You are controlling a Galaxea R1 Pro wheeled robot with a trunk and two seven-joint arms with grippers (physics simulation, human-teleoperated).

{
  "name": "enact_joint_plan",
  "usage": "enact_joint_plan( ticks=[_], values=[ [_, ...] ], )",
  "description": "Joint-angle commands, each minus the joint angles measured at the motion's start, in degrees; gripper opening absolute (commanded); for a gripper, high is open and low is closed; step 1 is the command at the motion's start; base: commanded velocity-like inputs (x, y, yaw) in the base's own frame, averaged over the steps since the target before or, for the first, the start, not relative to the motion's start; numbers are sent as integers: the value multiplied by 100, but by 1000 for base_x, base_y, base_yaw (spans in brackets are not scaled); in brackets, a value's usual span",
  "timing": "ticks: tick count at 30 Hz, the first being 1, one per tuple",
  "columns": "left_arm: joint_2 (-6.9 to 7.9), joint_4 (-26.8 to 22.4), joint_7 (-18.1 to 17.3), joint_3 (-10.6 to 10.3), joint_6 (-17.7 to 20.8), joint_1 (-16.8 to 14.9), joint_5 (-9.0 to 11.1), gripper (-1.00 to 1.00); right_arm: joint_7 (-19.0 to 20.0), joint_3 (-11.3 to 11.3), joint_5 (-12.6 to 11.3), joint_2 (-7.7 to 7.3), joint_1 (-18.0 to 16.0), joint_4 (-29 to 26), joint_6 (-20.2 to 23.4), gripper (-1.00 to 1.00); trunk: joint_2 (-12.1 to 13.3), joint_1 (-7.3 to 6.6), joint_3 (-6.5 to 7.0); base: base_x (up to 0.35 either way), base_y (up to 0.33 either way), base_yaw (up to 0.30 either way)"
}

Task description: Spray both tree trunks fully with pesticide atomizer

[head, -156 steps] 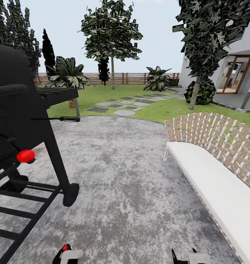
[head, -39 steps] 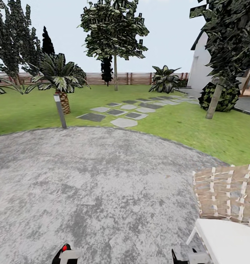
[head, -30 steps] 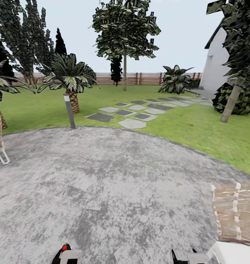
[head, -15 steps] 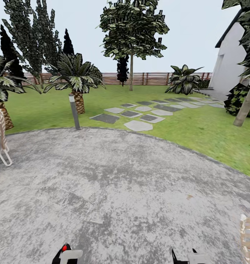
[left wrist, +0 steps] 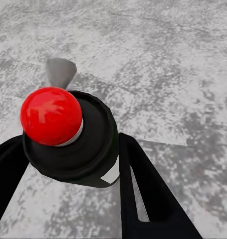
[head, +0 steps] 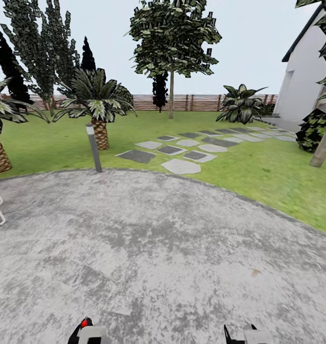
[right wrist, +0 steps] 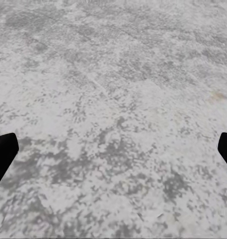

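Grey speckled patio (head: pixel 148 248) lies under me, its curved far edge meeting the lawn (head: pixel 258 167). My left gripper (left wrist: pixel 68 164) is clenched on the black atomizer (left wrist: pixel 76 144) with its red knob, held over the stone. My right gripper (right wrist: pixel 113 149) hangs spread wide, holding nothing. One pale-trunked tree (head: pixel 171 98) stands by the far fence (head: pixel 201 102); another trunk (head: pixel 323 145) leans at the lawn's right edge.
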Motion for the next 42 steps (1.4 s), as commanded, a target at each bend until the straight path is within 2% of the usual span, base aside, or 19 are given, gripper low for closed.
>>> enact_joint_plan(
  ticks=[1,42],
  values=[
    [1,-1,0,0,-1,0,0,-100,0,0,0,0,0,0,0,100,0,0,0,339,0,0],
    [8,-1,0,0,-1,0,0,-100,0,0,0,0,0,0,0,100,0,0,0,339,0,0]
  ],
)
